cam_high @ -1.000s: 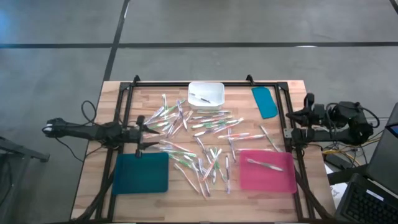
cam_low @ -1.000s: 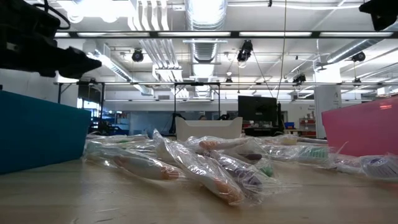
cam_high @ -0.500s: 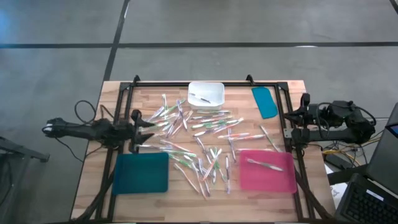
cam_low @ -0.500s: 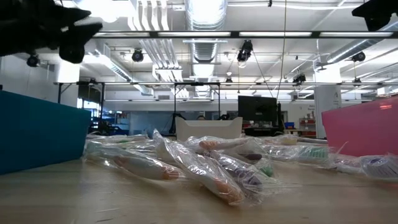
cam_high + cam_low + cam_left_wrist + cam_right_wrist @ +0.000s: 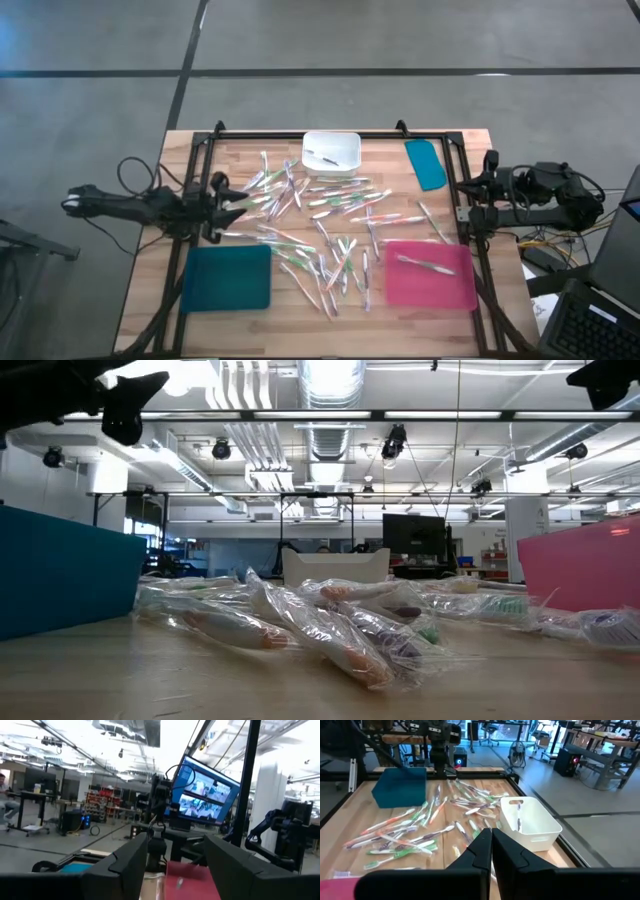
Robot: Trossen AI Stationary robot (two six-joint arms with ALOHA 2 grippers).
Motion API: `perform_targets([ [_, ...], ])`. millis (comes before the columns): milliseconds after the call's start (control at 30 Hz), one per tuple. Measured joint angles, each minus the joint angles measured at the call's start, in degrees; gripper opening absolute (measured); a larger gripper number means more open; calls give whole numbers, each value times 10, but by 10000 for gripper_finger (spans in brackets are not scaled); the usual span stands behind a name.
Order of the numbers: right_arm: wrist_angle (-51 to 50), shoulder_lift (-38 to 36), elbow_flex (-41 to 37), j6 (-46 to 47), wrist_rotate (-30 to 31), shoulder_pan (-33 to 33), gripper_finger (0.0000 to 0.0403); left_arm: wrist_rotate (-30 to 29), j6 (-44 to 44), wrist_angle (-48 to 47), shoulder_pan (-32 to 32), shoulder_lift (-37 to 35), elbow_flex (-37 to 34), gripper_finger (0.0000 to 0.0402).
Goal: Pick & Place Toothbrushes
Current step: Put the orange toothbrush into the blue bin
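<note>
Many toothbrushes in clear wrappers lie scattered flat on the middle of the wooden table; they also show in the low view and the right wrist view. One lies in the white bin and one in the pink tray. My left gripper is open and empty, raised over the table's left side, fingers level and pointing toward the right edge. My right gripper is shut and empty at the table's right edge.
A teal tray sits at the near left, the pink tray at the near right. A small teal lid lies at the far right beside the white bin. A black frame runs around the table.
My left gripper has risen. The toothbrushes have kept still.
</note>
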Motion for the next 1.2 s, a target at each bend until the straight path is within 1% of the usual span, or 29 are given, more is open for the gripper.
perform_targets([
  [167,0,0,0,0,0,0,9,9,16,-24,0,84,63,202],
  [300,0,0,0,0,0,0,9,9,13,-61,0,163,118,202],
  [433,0,0,0,0,0,0,9,9,11,-73,0,242,166,202],
  [567,0,0,0,0,0,0,9,21,-43,-74,-1,323,216,202],
  [667,0,0,0,0,0,0,9,31,-44,-70,-1,389,258,202],
  [867,0,0,0,0,0,0,9,30,-40,-75,-2,516,376,202],
  [967,0,0,0,0,0,0,9,30,-46,-141,-2,574,438,202],
  [1033,0,0,0,0,0,0,9,23,-61,-191,-2,610,479,202],
  [1200,0,0,0,0,0,0,8,14,-111,-283,-6,684,568,202],
])
